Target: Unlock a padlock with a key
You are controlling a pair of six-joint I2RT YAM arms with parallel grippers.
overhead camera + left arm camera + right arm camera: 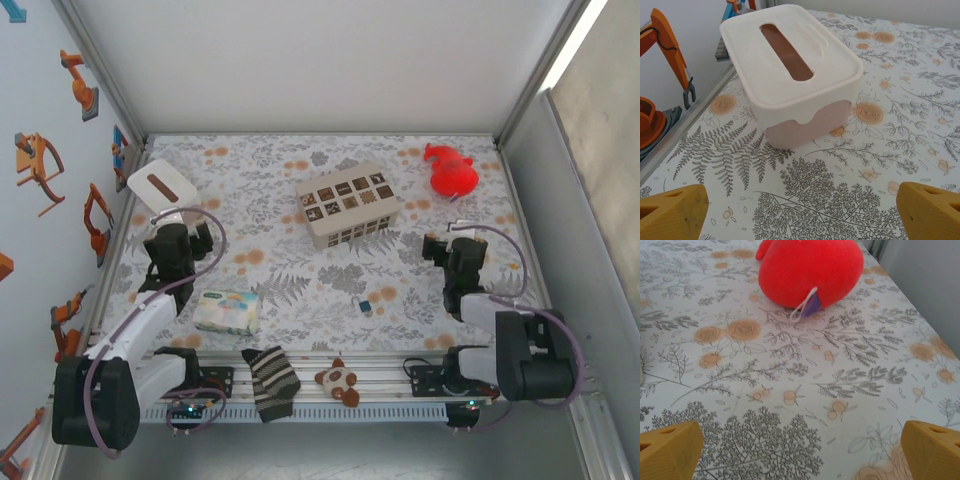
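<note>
The padlock [365, 306] is a tiny bluish block lying on the patterned cloth near the front middle, between the two arms. At this size I cannot pick out the key. My left gripper [166, 216] [802, 214] is far to the padlock's left, open, with bare cloth between its yellow fingertips [675, 210]. It faces a cream lidded box [790, 70]. To the padlock's right, my right gripper [452, 233] [801, 450] is open too and holds nothing. It points at a red plush toy [810, 272].
A cream box with brown squares [347, 203] stands at the middle back. A tissue pack [227, 311] lies front left. A striped sock [270, 380] and a small brown toy [338, 380] rest on the front rail. Walls close in on both sides.
</note>
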